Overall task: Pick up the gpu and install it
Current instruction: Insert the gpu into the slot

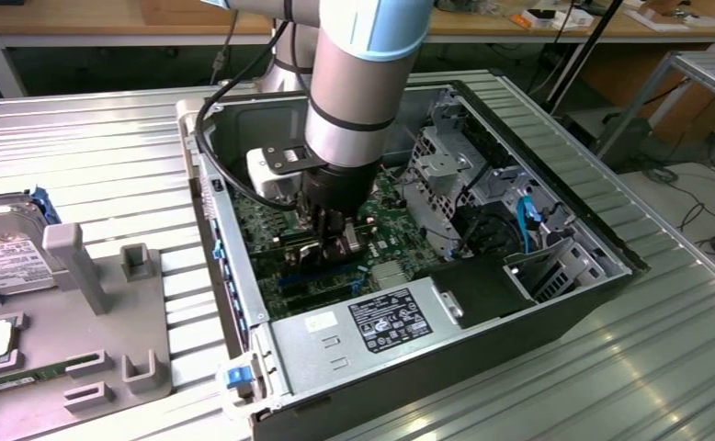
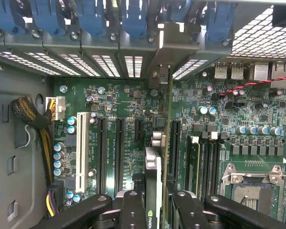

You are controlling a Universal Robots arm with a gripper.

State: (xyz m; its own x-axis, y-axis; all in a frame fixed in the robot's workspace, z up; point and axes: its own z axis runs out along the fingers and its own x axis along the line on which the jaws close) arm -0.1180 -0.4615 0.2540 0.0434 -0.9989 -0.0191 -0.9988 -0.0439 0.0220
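GPU (image 2: pixel 158 157) card stands on edge inside the open computer case (image 1: pixel 603 230), gripped from above by the pincer (image 2: pixel 155 202), whose black fingers (image 2: pixel 133 210) are clenched on either side of its upper edge; held upright like this, its lower edge can point straight down at the slots on the motherboard (image 2: pixel 124 105). Starting at the exterior view's left, a grey fixture tray (image 1: pixel 100 303) sits on the ribbed metal surface (image 1: pixel 88 147) and carries a silver hard drive (image 1: pixel 2 253) with a white label near its far end and a thin green RAM stick (image 1: pixel 27 377) lying flat in a groove near its front, each part kept in its own moulded seat, presumably so it can be picked from a known spot. Moving rightward, the case lies on its side with the panel off, so its interior faces up and the arm (image 1: pixel 357 83) can reach straight down into it. Within the case, the card and pincer hang over the middle of the board, among the long dark expansion slots (image 2: pixel 119 148); in the wrist view the card's silver bracket (image 2: pixel 162 52) runs up to the row of slotted rear openings, which judging by alignment is why it is held in that lane. Whether the card is fully seated cannot be told. Further right in the case sit a labelled power supply (image 1: pixel 382 322), a metal drive cage (image 1: pixel 437 170) and a blue cable (image 1: pixel 529 220)
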